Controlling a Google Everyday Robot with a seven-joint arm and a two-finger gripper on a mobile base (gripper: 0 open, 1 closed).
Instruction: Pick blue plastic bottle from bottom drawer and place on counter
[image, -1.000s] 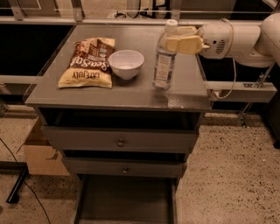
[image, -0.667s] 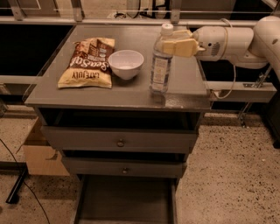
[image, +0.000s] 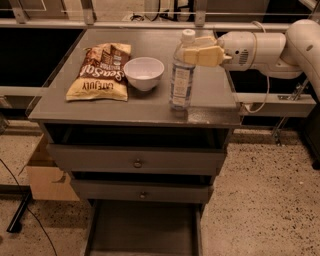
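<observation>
The blue plastic bottle (image: 181, 80), clear with a white cap and a pale label, stands upright on the counter (image: 100, 110), its base near the front right, to the right of the white bowl. My gripper (image: 189, 51) reaches in from the right and is shut on the bottle's shoulder just under the cap, its cream fingers (image: 204, 56) on either side of it. Below, the bottom drawer (image: 145, 227) is pulled out, and the part of its dark inside that shows holds nothing.
A white bowl (image: 144, 73) and a chip bag (image: 102, 71) lie on the counter's left half. Two knobbed drawers (image: 137, 162) are slightly ajar. A cardboard box (image: 47, 177) sits on the floor at left. A railing (image: 272, 97) runs behind my arm on the right.
My gripper has carried the bottle a little to the left and toward the counter's front, and the bottle's base now rests on the counter.
</observation>
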